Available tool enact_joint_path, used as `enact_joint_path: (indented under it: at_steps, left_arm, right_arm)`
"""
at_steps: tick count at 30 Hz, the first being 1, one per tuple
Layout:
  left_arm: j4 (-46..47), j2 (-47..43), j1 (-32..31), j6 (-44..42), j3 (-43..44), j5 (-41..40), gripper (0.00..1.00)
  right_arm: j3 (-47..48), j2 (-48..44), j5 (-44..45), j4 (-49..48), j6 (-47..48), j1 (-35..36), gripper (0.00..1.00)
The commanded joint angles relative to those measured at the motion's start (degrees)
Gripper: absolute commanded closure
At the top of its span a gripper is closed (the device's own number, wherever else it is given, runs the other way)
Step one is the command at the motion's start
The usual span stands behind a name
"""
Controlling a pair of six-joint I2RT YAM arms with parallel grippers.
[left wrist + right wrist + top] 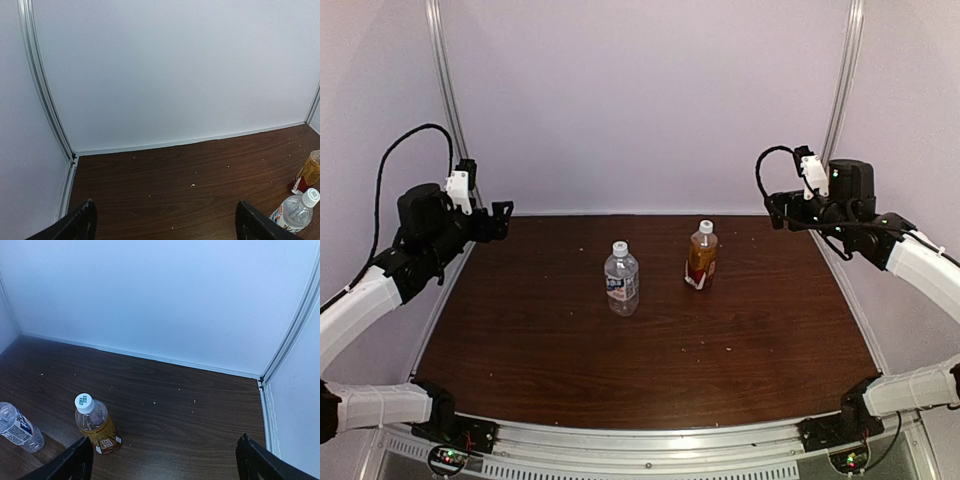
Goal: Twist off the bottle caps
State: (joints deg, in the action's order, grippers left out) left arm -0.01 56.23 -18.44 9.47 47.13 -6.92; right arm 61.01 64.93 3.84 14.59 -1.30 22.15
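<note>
Mid-table, clear bottle [621, 279] and amber bottle [701, 256] stand upright, apart, white caps [619, 246] on. Left wrist view crops both at its lower right corner. Pale specks [154, 403] dot the table [520, 340]. Left gripper [503, 218] and right gripper [775, 208]: jaws wide, empty, well apart from both bottles.

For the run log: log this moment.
left claw: open, empty | right claw: open, empty | clear bottle: upright, capped | amber bottle: upright, capped
</note>
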Motion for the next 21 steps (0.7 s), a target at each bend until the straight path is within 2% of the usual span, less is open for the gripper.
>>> enact_joint_path:
  at_steps: [1, 13, 21]
  left_arm:
    - [3.1, 0.3, -0.4, 0.8, -0.5, 0.8, 0.02]
    - [1.9, 0.6, -0.4, 1.3, 0.0, 0.7, 0.02]
    - [0.4, 1.3, -0.5, 1.5, 1.3, 0.6, 0.02]
  right_arm:
    - [0.4, -0.8, -0.5, -0.1, 0.5, 0.4, 0.00]
    - [3.7, 0.0, -0.4, 4.8, 0.5, 0.5, 0.00]
    - [10.0, 2.5, -0.2, 9.5, 0.5, 2.7, 0.00]
